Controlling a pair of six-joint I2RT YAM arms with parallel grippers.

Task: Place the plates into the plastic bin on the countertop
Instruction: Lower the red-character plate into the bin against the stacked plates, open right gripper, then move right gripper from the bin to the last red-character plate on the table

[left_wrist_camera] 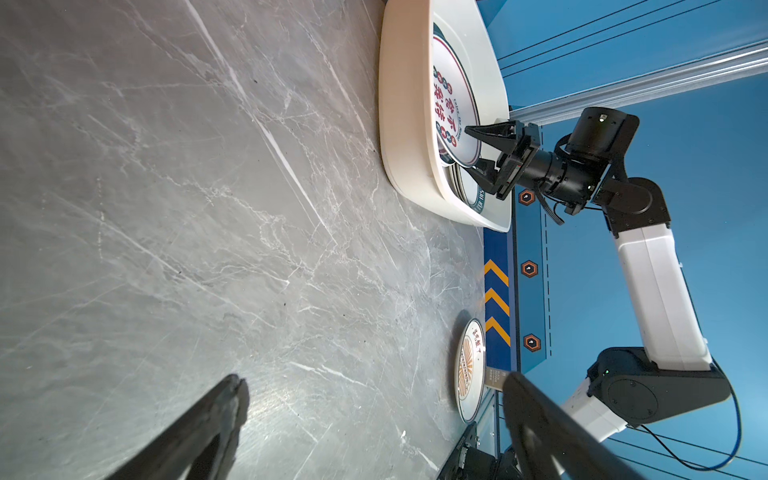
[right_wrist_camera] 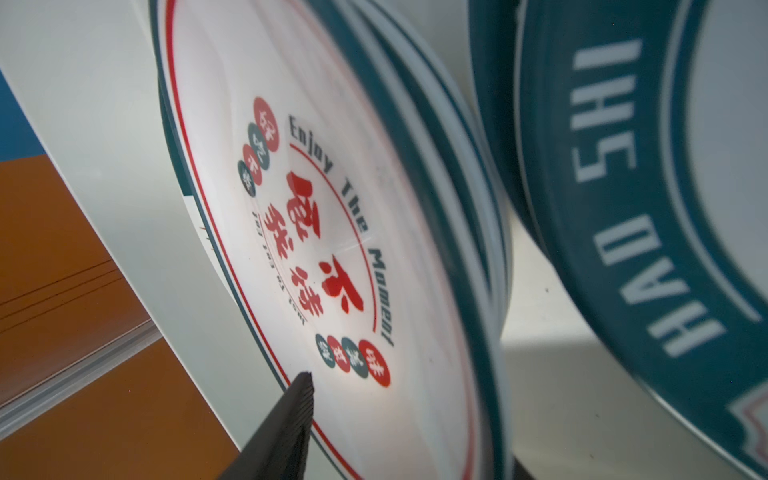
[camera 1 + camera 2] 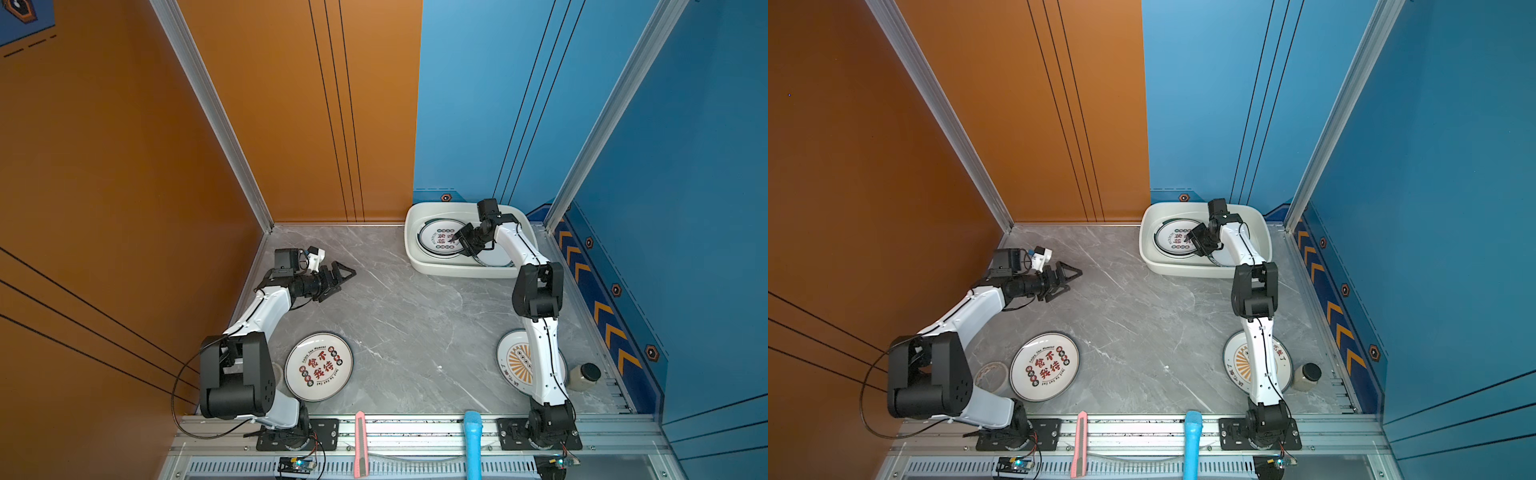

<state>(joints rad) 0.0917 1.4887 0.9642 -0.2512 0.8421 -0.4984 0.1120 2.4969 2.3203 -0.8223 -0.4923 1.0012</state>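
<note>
Plate A (image 3: 436, 239) (image 1: 451, 95) (image 2: 332, 249), white w/ red chars + "Enjoy The Moment", lies face up in bin (image 3: 453, 270) (image 3: 1183, 270) (image 1: 403, 104), in the half nearer countertop's left edge. It sits on lower plates (image 2: 469, 199) whose green rims show under it; count unclear. Plate B (image 3: 496, 258) (image 2: 623, 208), wide green rim w/ "HAO SHI", lies in bin's other half, just beside that stack. Bin stands at far-right corner of countertop (image 3: 407, 324) (image 3: 1133, 324) (image 1: 166, 208).

R gripper (image 3: 459, 245) (image 3: 1194, 243) (image 1: 473, 147) is inside bin, jaws partway apart, astride Plate A's rim. One fingertip (image 2: 303, 386) is over its face by the red ring, the other finger below the rim. Can't tell if they pinch the rim or stand clear.

L gripper (image 3: 343, 279) (image 3: 1068, 280) (image 1: 372, 378) hangs above countertop nr left edge, toward far side, jaws wide, nothing between them.

Plate C (image 3: 318, 367) (image 3: 1044, 367), same red-char print, lies flat nr front edge, left of middle, beside L arm (image 3: 249, 374). Tape roll (image 3: 992, 374) is close on its left-edge side; touching or not, can't tell. Plate D (image 3: 513, 361) (image 3: 1239, 365) (image 1: 469, 370), orange sunburst, lies nr front-right corner, partly hidden under R arm (image 3: 540, 357). Jar (image 3: 584, 376) (image 3: 1308, 376) stands just beside it, toward right edge. C + D are both well apart from bin.
</note>
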